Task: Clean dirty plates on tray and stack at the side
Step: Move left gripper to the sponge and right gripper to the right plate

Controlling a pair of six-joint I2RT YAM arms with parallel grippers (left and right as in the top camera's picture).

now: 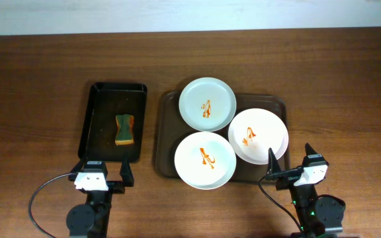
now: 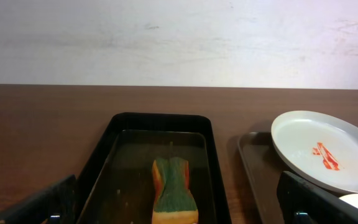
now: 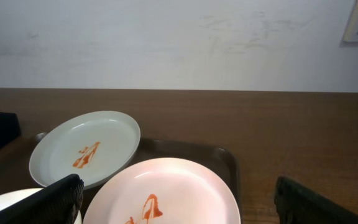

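Note:
Three white plates with orange sauce smears lie on the dark brown tray (image 1: 167, 106): one at the back (image 1: 207, 104), one at the front (image 1: 205, 160), one at the right (image 1: 258, 135). In the right wrist view the right plate (image 3: 173, 186) sits just ahead of my open right gripper (image 3: 176, 205), with the back plate (image 3: 86, 155) beyond it. My right gripper (image 1: 290, 168) is at the tray's front right corner. My left gripper (image 1: 106, 176) is open and empty at the near end of the black tray. The left wrist view shows the back plate (image 2: 325, 149).
A narrow black tray (image 1: 94, 122) left of the brown tray holds a green and orange sponge (image 1: 124, 129), which lies ahead of the left gripper (image 2: 174, 193). Bare wooden table surrounds both trays. A white wall stands behind.

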